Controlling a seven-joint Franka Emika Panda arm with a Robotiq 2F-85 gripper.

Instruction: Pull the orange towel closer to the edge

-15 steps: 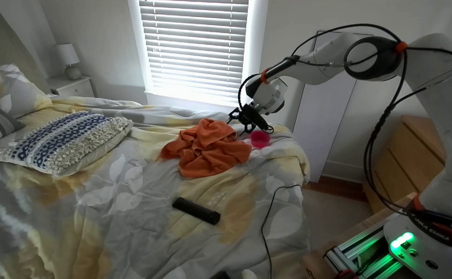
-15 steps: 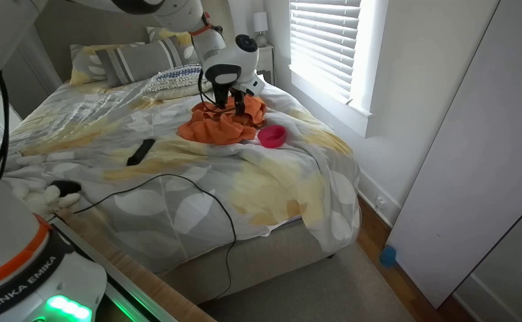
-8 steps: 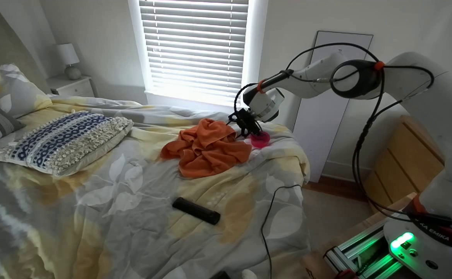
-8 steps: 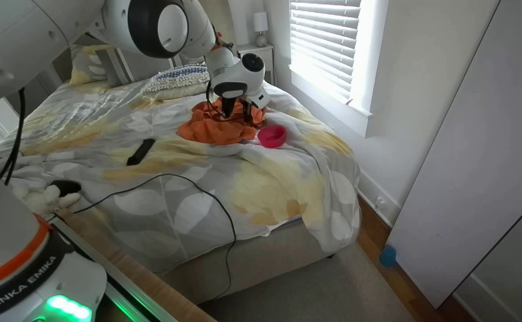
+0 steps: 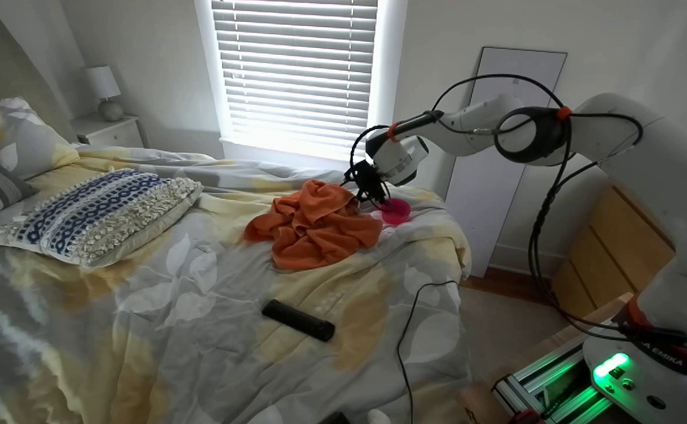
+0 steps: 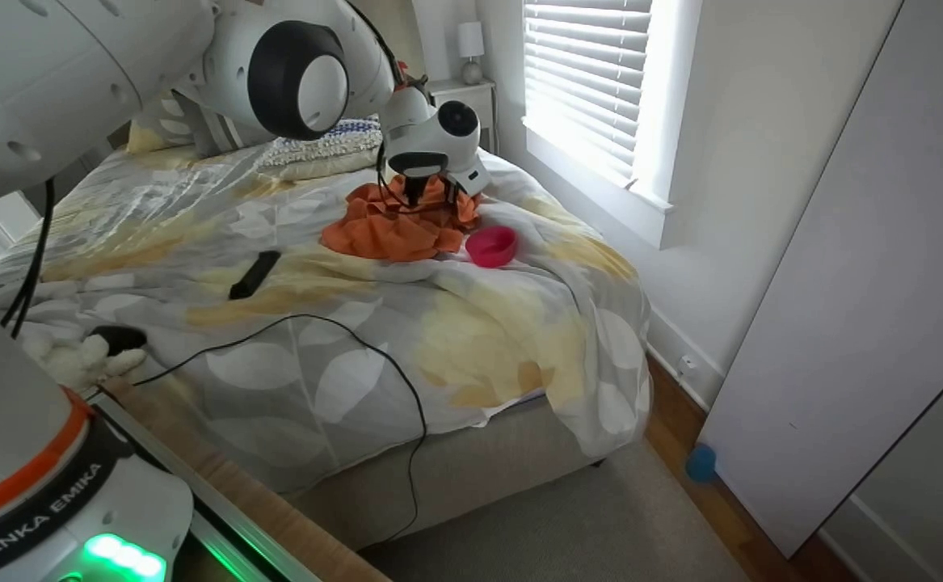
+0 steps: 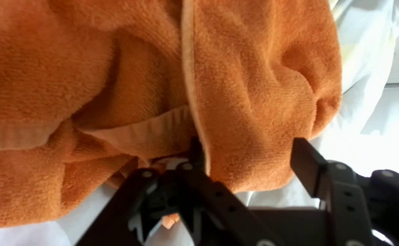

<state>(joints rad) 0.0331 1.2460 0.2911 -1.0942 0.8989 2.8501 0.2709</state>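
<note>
The orange towel (image 5: pixel 314 229) lies crumpled in a heap on the bed (image 5: pixel 202 353), and it also shows in an exterior view (image 6: pixel 390 234). In the wrist view the towel (image 7: pixel 254 85) fills much of the picture. My gripper (image 7: pixel 249 148) is open there, its two black fingers apart on either side of a hanging fold of the towel. The left finger's tip is partly hidden behind the fold's edge. In both exterior views the gripper (image 5: pixel 358 197) is at the towel's window-side edge; its fingertips are hard to make out there.
A pink bowl (image 5: pixel 395 211) stands beside the towel, close to my gripper. A black remote (image 5: pixel 298 320) lies on the bed, and a black cable (image 5: pixel 405 335) runs over the bed. A patterned pillow (image 5: pixel 96 215) lies beyond the towel. The bed's foot edge (image 6: pixel 455 436) faces the robot.
The arm has come down and my gripper has moved lower and slightly toward the towel, mostly in the first half second. The towel and bowl have not visibly moved.
</note>
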